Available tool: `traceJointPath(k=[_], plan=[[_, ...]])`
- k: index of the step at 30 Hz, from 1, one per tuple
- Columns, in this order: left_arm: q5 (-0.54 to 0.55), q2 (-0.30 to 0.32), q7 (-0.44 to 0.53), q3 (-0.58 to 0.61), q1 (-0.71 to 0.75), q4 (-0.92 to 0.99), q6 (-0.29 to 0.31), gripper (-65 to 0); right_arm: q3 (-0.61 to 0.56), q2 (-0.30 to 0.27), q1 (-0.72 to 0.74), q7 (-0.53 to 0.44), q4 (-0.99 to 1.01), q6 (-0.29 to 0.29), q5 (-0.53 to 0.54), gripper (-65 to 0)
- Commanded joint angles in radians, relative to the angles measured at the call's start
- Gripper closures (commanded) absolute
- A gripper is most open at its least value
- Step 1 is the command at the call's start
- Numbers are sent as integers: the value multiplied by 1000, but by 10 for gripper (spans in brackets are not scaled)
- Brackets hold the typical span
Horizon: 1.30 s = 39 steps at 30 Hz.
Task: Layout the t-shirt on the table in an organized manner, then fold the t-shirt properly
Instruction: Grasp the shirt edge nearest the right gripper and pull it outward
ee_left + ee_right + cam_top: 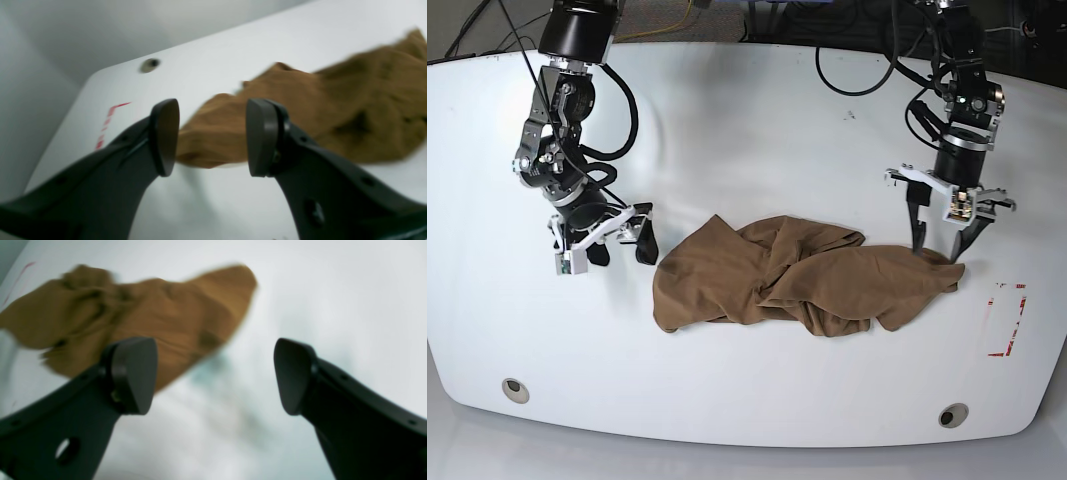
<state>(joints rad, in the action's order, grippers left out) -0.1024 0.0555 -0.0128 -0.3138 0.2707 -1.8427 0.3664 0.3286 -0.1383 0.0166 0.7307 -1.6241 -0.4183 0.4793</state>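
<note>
1. The t-shirt [802,276] lies crumpled in a long, twisted heap near the middle of the table [747,120], not yet spread out; no sleeve or hem can be told apart.
2. The left gripper [939,250] stands over the heap's end nearest the red dashed mark [1007,320], its jaws partly apart with nothing pinched between them; in the left wrist view the cloth edge shows in the gap.
3. The right gripper [617,240] hangs just beside the opposite end, jaws spread wide and empty, with bare table under them.
4. The step in hand looks like taking hold of the end beside the right gripper to spread the shirt flat.
5. To do it well, the right gripper should probably catch a single outer edge rather than a bunched fold, grip low at the tabletop, then pull evenly so the twist opens instead of tightening.
</note>
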Motion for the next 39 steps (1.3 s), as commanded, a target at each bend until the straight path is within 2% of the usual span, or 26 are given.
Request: traceJointPath(k=[1,7,13,23,39], plan=[[65,5,26,-34,-20,-21,-8,-295,28,2,6,-23,31,-11,17,-510],[183,13,-91,-109,-49,-21,-7,-295,39,18,0,-23,106,-11,19,-510],[280,14,-180,-195,-83,-19,-4,-295,40,67,1,-21,109,-9,19,-510],[367,66,-194,-209,-75,-18,-4,-295,39,124,58,-21,215,-7,19,-510],[373,100,-194,-232,-54,-18,-4,-295,40,176,165,-27,391,-11,20,-510]])
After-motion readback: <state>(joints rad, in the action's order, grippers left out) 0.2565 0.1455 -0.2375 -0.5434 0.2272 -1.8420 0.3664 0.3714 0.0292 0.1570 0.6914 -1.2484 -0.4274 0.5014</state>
